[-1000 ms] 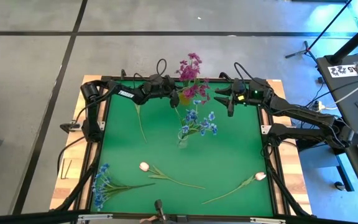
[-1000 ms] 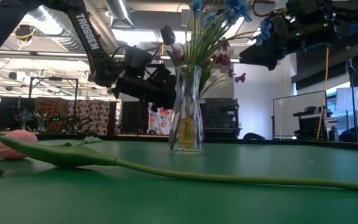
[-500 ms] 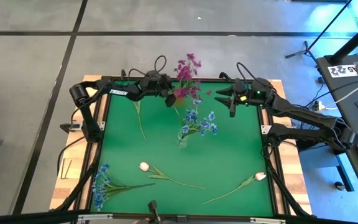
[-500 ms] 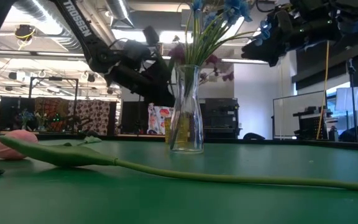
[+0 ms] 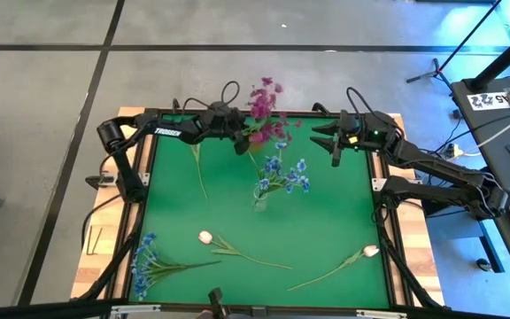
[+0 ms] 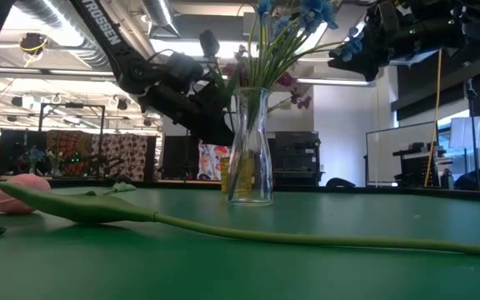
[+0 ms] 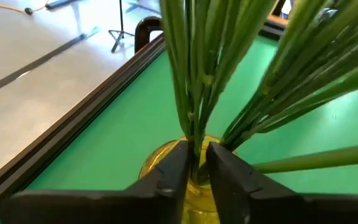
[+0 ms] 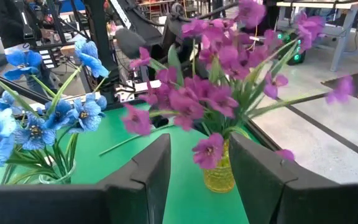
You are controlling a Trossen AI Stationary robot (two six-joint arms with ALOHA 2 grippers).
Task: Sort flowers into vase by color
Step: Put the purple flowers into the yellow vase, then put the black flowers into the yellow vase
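The magenta spray [image 5: 266, 113] is standing upright, blossoms upward; the left end effector [image 7: 196, 163] is reaching level, fingers barely parted around its stems.

Two dark, near-black jointed arms: left arm [image 5: 162, 133] along the frame's upper left carries white "TROSSEN" lettering on its link; right arm [image 5: 432, 164] at upper right shows a small green light near its wrist. Thin black cables loop above both. Broad, blocky black matte fingers [image 8: 148, 177].
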